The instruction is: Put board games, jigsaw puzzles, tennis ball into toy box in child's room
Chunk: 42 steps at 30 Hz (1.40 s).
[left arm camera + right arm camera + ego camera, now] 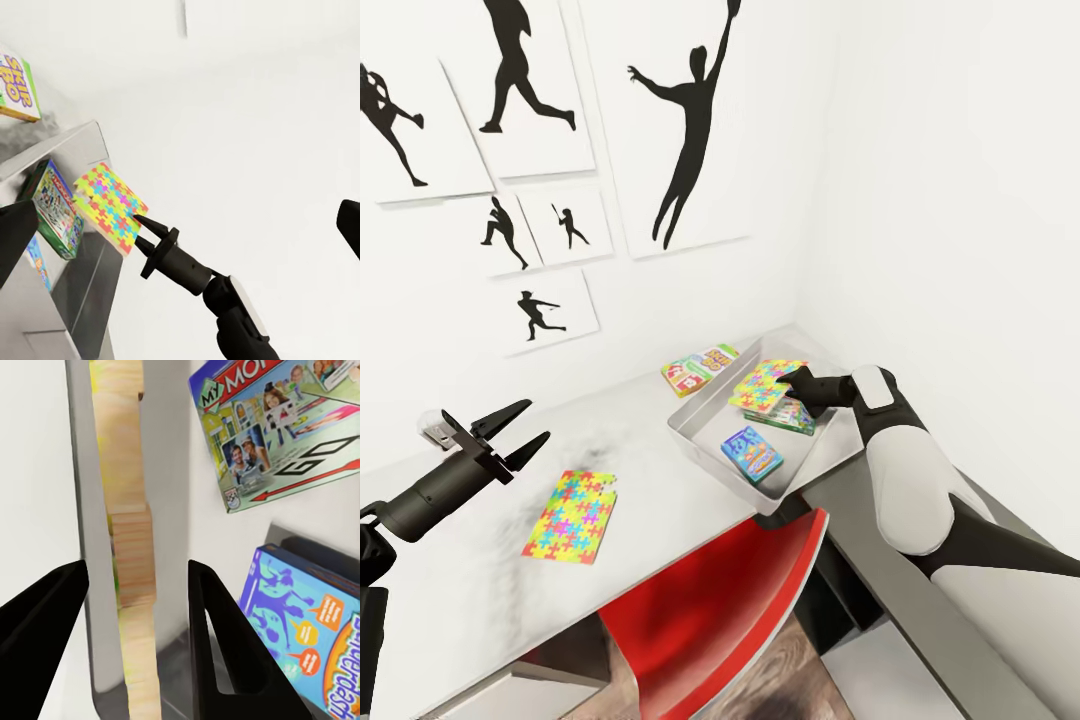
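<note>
One jigsaw puzzle (767,385) is pinched edge-on by the right tool (792,385) above the toy box (705,441). It is best lowered flat beside the board games inside the box before release. The left tool (525,428), prongs apart, is held idle.

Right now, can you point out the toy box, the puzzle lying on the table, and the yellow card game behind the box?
Toy box (700,440): head view, its near left wall.
Puzzle (571,516): head view, sheet's middle.
Card game (698,367): head view, lid's middle.
</note>
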{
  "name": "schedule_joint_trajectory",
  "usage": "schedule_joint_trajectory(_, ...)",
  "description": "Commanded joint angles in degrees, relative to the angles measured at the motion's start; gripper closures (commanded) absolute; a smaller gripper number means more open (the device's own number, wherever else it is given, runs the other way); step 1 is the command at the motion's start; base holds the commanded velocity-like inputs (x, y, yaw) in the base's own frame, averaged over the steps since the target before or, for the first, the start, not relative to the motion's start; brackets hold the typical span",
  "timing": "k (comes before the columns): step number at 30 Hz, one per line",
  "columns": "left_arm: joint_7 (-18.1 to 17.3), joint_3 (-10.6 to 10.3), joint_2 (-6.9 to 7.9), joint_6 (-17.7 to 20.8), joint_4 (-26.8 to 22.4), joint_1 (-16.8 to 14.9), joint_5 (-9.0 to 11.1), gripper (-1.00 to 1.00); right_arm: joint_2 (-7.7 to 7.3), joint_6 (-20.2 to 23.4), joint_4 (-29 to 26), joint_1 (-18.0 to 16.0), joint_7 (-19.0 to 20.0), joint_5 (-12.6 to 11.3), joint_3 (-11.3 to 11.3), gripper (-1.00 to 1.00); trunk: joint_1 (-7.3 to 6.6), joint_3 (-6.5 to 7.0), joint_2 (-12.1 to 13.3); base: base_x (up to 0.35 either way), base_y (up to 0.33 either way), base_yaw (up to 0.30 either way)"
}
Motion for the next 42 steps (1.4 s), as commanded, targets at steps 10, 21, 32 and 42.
schedule_joint_trajectory(10, -0.5, 0.0, 0.00, 0.2, 0.0, -0.1, -0.6, -1.00, -0.24, 0.2, -0.5, -0.2, -0.6, -0.6, -0.3, 1.00, 0.03, -0.14, -0.1, 0.000, 0.000, 0.053)
schedule_joint_trajectory(21, -0.4, 0.1, 0.00, 0.2, 0.0, -0.1, -0.6, -1.00, -0.55, 0.2, -0.5, -1.1, -1.2, -0.6, -0.3, 1.00, 0.03, -0.15, -0.1, 0.000, 0.000, 0.006)
schedule_joint_trajectory(32, -0.4, 0.0, 0.00, 0.2, 0.0, -0.1, -0.6, -1.00, -0.41, -1.7, -0.4, -2.1, -3.2, -0.6, -0.3, 1.00, 0.03, -0.15, -0.1, 0.000, 0.000, 0.000)
schedule_joint_trajectory(42, -0.4, 0.0, 0.00, 0.2, 0.0, -0.1, -0.6, -1.00, -0.35, -2.6, -0.1, -2.4, -3.7, -0.6, -0.3, 1.00, 0.03, -0.54, -0.1, 0.000, 0.000, 0.000)
